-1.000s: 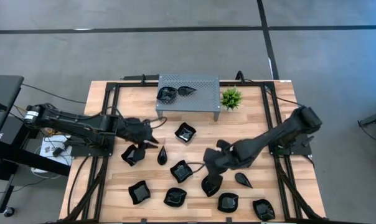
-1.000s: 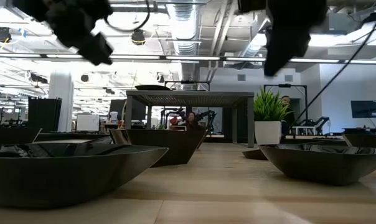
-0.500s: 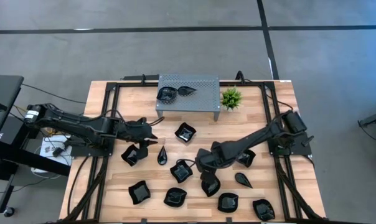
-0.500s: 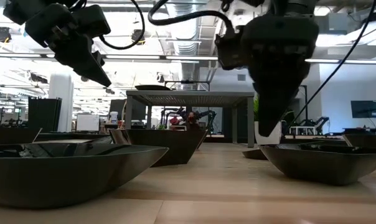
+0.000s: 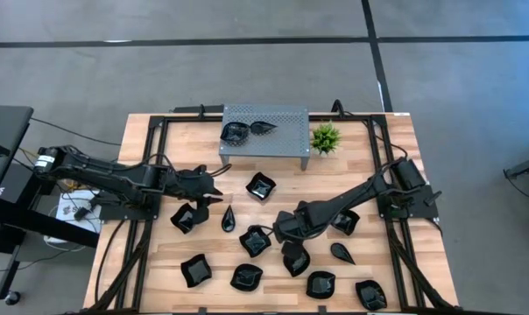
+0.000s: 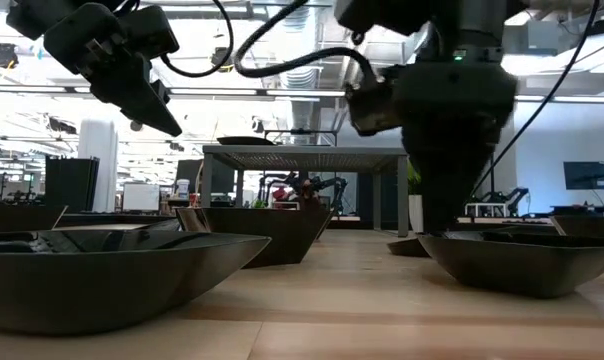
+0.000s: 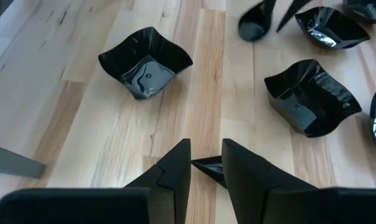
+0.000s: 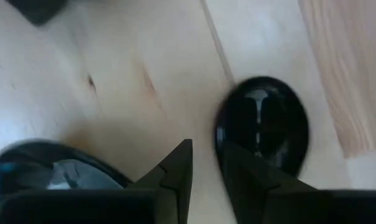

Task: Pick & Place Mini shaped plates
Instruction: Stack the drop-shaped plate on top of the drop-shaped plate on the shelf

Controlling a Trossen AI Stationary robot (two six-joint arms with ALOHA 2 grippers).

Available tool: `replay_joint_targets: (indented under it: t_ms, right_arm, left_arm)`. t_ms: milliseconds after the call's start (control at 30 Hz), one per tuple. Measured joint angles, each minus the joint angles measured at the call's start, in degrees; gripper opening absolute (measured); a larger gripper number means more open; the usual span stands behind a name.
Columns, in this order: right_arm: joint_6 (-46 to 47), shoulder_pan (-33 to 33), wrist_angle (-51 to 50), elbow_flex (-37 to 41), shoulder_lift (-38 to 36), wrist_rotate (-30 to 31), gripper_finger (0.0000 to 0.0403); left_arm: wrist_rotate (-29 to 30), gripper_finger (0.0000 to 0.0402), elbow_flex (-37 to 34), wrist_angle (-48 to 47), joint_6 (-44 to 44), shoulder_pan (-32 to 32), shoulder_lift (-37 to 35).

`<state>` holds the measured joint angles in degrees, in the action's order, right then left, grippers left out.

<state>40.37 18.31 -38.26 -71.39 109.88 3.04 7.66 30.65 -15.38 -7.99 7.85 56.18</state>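
Observation:
Several glossy black mini plates lie on the wooden table, resting on their undersides. They include a wavy square (image 5: 261,185), a teardrop (image 5: 228,217) and another wavy square (image 5: 254,241). My right gripper (image 5: 280,236) points down, low over the table's middle and slightly open. Its fingers stand over the rim of an oval plate (image 8: 263,124). My left gripper (image 5: 219,194) hangs well above the table (image 6: 167,125), slightly open and empty. The teardrop's tip (image 7: 205,167) shows on the table through its finger gap. My right gripper comes at the oval plate's rim (image 8: 219,134) from above, pointing down, with the rim in line with the gap between the fingers. I cannot tell whether a finger touches it. The plate lies flat on the table.
A grey perforated stand (image 5: 264,115) at the far middle carries two black plates (image 5: 236,131). A small green plant (image 5: 325,137) stands to its right. Black frame rails (image 5: 155,166) run along the table's left and right sides. More plates lie along the near edge (image 5: 320,283).
My right gripper has come down from high above the table, ending low between the middle plates. My left gripper has tipped a little further downward. No plate has moved.

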Motion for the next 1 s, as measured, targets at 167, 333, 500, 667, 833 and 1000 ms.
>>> replay_joint_targets:
  t_ms: [167, 333, 500, 667, 833, 1000]
  right_arm:
    - [-0.61, -0.11, -0.4, 0.21, 1.27, 0.01, 0.0082]
    - [-4.1, -0.7, -0.23, 0.3, 1.21, 0.2, 0.006]
    - [-8.68, -1.94, -0.85, -1.62, 1.35, -0.09, 0.0007]
    - [-13.05, -3.5, -8.85, -7.83, 1.2, -1.89, 0.0009]
    - [-25.42, -4.96, -21.14, -19.34, 0.41, 3.78, 0.0007]
    - [-48.4, -7.81, -25.59, -31.11, 0.33, 13.91, 0.0003]
  left_arm:
    - [0.0, 0.0092, 0.0, 0.14, 0.01, -0.02, 0.0]
    - [0.0, 0.0092, 0.0, 0.5, 0.18, -0.02, 0.0]
    - [0.0, 0.0092, 0.0, 0.67, 0.2, -0.02, 0.0]
    - [0.02, 0.0092, 0.0, 0.96, 1.72, -0.02, 0.0]
    - [0.02, 0.0092, 0.0, 1.66, 2.17, -0.02, 0.0]
    - [0.0, 0.0092, 0.0, 1.77, 2.17, -0.02, 0.0]
